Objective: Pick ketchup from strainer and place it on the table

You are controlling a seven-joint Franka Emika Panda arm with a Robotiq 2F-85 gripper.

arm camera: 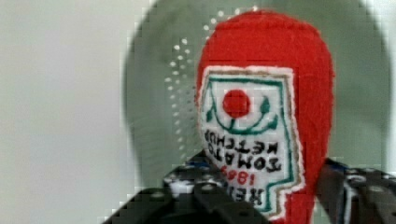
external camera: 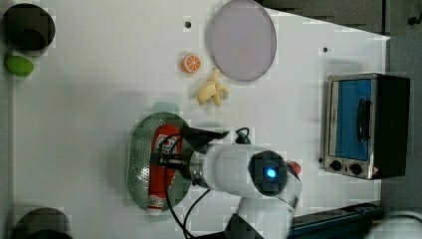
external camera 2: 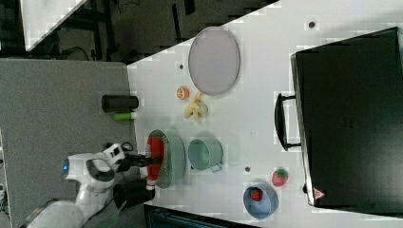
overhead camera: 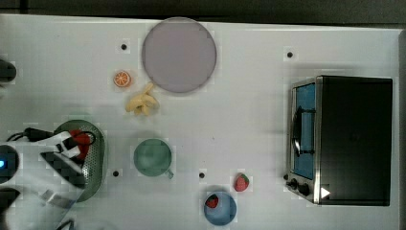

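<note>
Ketchup (arm camera: 266, 93), soft red bottle, lies in perforated oval strainer (arm camera: 154, 93), hand (arm camera: 261, 196) straddling it, grip closed on it.

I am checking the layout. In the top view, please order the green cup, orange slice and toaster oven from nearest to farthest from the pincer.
From the pincer, over the strainer at the top view's left:
1. Green cup, just beyond the strainer.
2. Orange slice, toward the plate.
3. Toaster oven, far at the top view's right.
</note>
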